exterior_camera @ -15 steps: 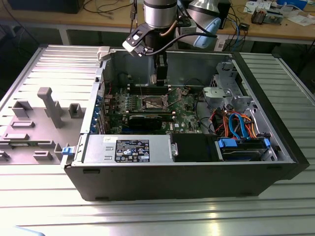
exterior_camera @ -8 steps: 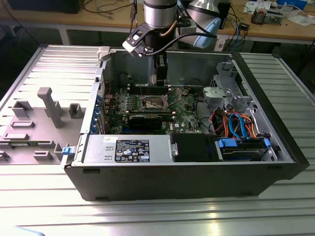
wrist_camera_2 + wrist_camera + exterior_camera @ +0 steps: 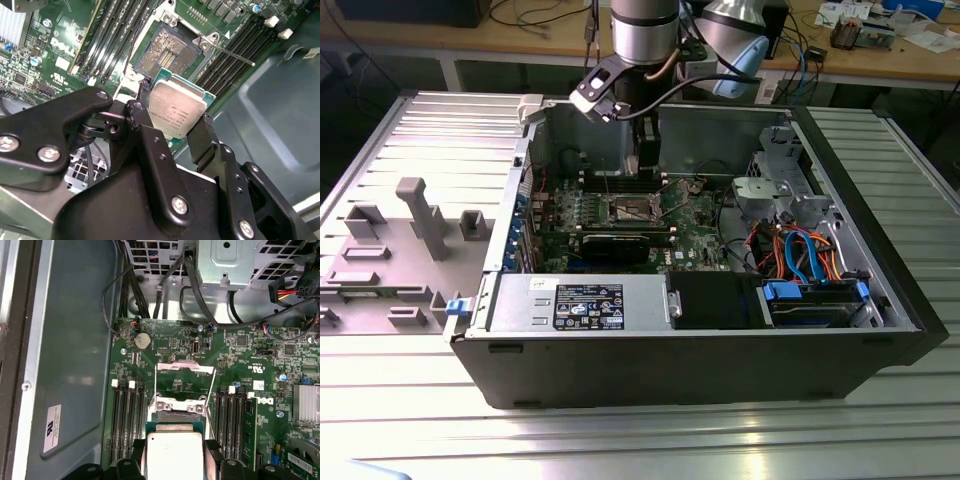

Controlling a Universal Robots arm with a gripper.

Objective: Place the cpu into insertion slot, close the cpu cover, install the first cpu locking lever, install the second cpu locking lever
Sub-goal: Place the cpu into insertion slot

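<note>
The gripper [image 3: 174,111] is pinching the cpu [image 3: 181,102] by two edges near the slot [image 3: 162,50]; I think it needs lowering flat, corners lined up.

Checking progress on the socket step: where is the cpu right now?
In the second wrist view the cpu is clamped between the fingers of the gripper, held close beside the open insertion slot and not yet in it.
</note>
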